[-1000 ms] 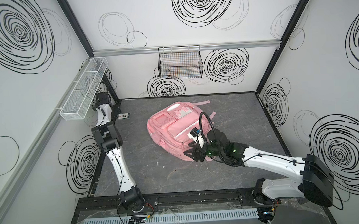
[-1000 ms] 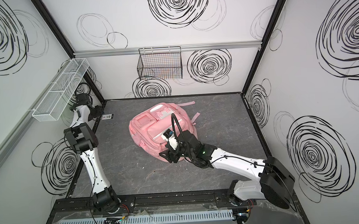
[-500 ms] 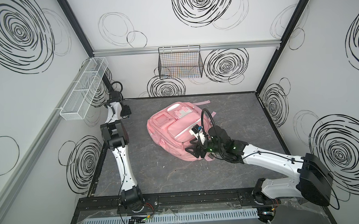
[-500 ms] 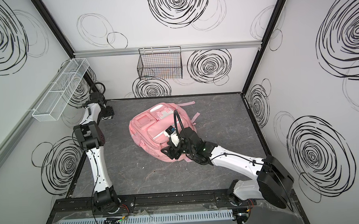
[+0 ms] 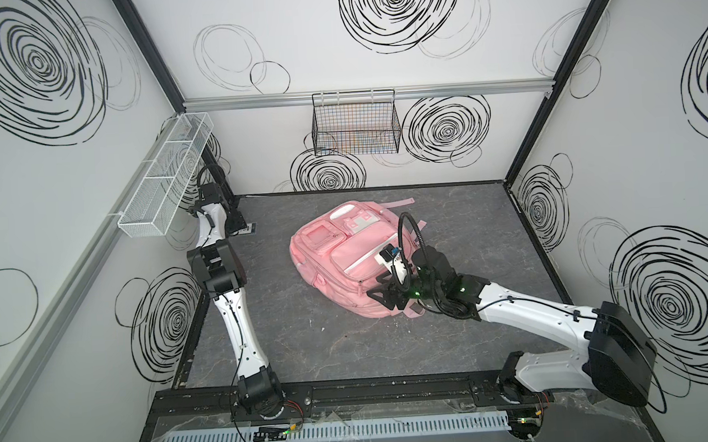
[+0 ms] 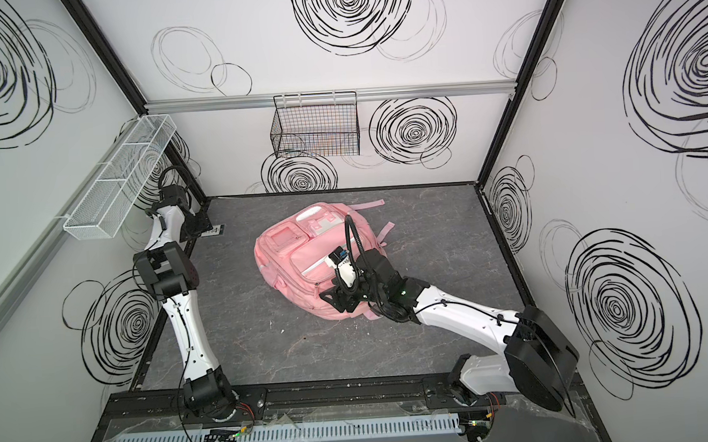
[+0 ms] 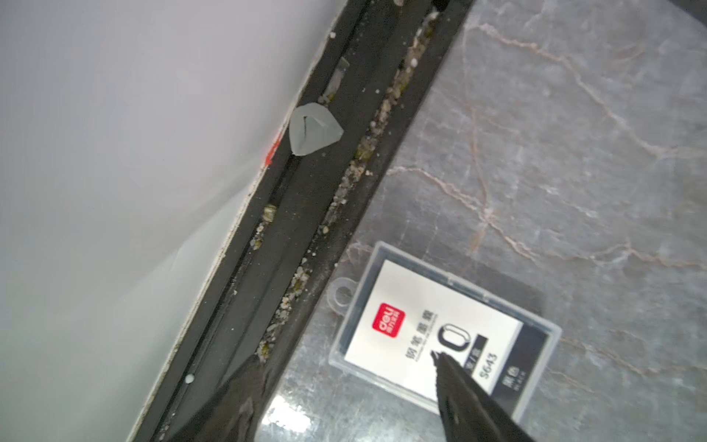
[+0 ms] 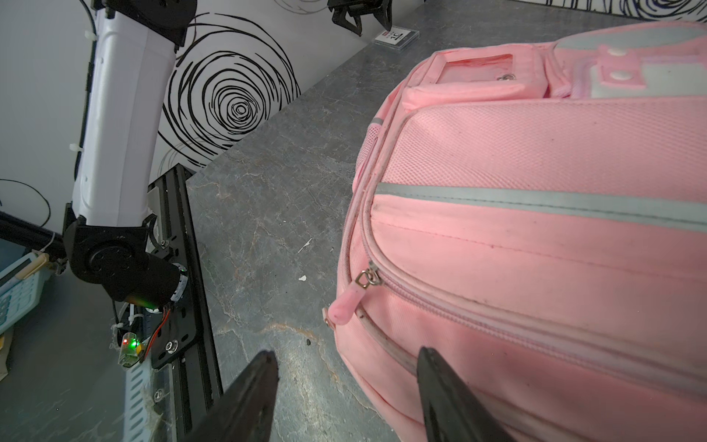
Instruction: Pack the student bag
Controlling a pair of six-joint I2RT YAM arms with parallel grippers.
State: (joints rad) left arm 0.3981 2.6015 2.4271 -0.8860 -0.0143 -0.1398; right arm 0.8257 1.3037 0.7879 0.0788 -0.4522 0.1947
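The student bag point(image 5: 346, 255) point(image 6: 304, 258), a pink backpack with a white stripe, lies flat in mid-table in both top views. My right gripper point(image 5: 379, 297) point(image 8: 346, 352) is open at the bag's near edge; one finger is over the fabric, the other over the table. A pink zipper pull point(image 8: 346, 306) hangs just ahead of it. My left gripper point(image 5: 236, 226) point(image 7: 344, 358) is open in the far left corner, low over a small clear plastic box point(image 7: 440, 325) point(image 5: 248, 229) with a white label. One finger is above the label, the other over the black rail.
A black frame rail point(image 7: 306, 229) with crumbs in it runs along the left wall beside the box. A white mesh basket point(image 5: 167, 177) hangs on the left wall above my left arm. A black wire basket point(image 5: 355, 124) hangs on the back wall.
My left wrist shifted slightly toward the table's middle half a second ago and has come partly back, still in the corner over the box. My right gripper has hardly moved.
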